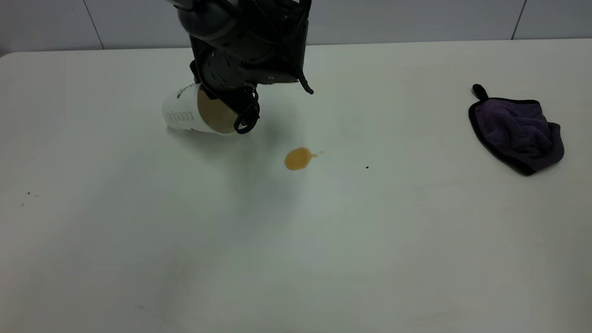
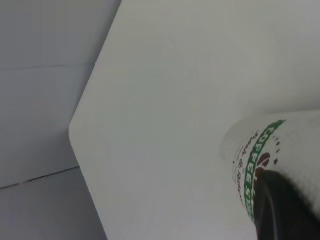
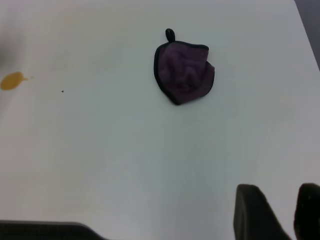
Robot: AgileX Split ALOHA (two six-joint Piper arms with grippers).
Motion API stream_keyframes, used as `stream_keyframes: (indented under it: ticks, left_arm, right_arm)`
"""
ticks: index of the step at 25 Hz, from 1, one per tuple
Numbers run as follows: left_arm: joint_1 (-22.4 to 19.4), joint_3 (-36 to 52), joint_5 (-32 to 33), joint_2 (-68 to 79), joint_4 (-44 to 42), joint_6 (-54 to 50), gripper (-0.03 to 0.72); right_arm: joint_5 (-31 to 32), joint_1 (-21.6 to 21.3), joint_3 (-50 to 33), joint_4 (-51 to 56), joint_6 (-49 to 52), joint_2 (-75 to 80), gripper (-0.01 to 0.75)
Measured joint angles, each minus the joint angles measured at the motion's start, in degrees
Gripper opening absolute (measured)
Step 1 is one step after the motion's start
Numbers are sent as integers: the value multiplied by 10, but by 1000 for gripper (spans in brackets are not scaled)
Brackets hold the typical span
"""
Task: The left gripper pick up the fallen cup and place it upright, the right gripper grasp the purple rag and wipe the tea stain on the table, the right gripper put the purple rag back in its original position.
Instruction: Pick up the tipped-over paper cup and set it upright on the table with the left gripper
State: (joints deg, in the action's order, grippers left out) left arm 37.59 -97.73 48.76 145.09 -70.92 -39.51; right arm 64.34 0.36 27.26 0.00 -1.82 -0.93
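Note:
The white cup lies on its side at the back left of the table, with its cream inside facing the stain. My left gripper comes down over the cup's rim end, one finger on each side, shut on it. In the left wrist view one black finger presses on the cup by its green logo. The brown tea stain lies right of the cup. The purple rag lies crumpled at the far right. My right gripper is open and empty, well short of the rag.
A tiny dark speck lies right of the stain, which also shows in the right wrist view. The table's rounded corner shows in the left wrist view. A grey wall stands behind the table.

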Motion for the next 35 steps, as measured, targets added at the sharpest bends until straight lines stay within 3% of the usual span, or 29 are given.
stream_keyframes:
  ticks: [5,12,18,25,35]
  left_arm:
    - [-36,-7,-30,-105,116,119,-17]
    - [-160,-51,-53,-166,525,390,-17]
    - [-224,-51,-79,-163,745,530,-17]
    - [-273,-51,-95,-122,814,554,-17]
    - [-279,-51,-135,-68,835,555,-13]
  right_arm:
    - [0,0,0,0,0,0,238]
    - [0,0,0,0,0,0,238]
    - [0,0,0,0,0,0,238]
    - [0,0,0,0,0,0,238]
    - [0,0,0,0,0,0,238]
